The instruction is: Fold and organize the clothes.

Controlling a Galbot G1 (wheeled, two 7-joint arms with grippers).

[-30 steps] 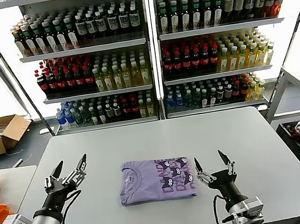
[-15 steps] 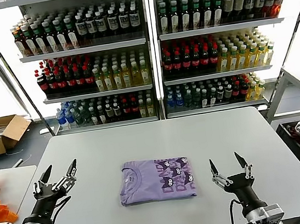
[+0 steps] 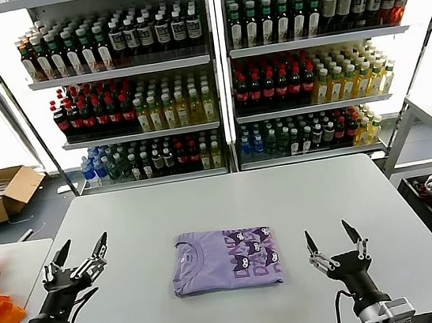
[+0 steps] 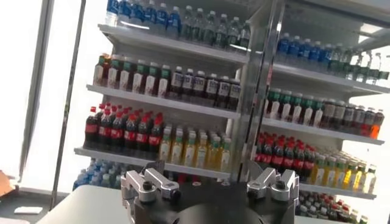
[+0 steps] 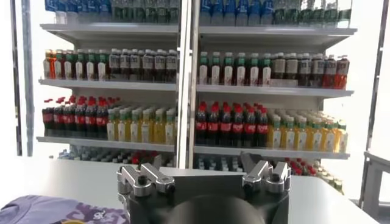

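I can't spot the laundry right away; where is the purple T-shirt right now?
In the head view, the folded purple T-shirt lies near the middle of the grey table, between the two arms.

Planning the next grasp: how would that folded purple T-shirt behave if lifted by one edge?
The T-shirt is thin cloth folded in layers, so it would probably sag and unfold. It looks light. Lying flat on the table, it likely slides or bunches if pushed.

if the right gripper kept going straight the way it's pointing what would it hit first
Probably nothing on the table: the open right gripper points roughly level and forward, beside the shirt. The drink shelves lie ahead, though depth is unclear.
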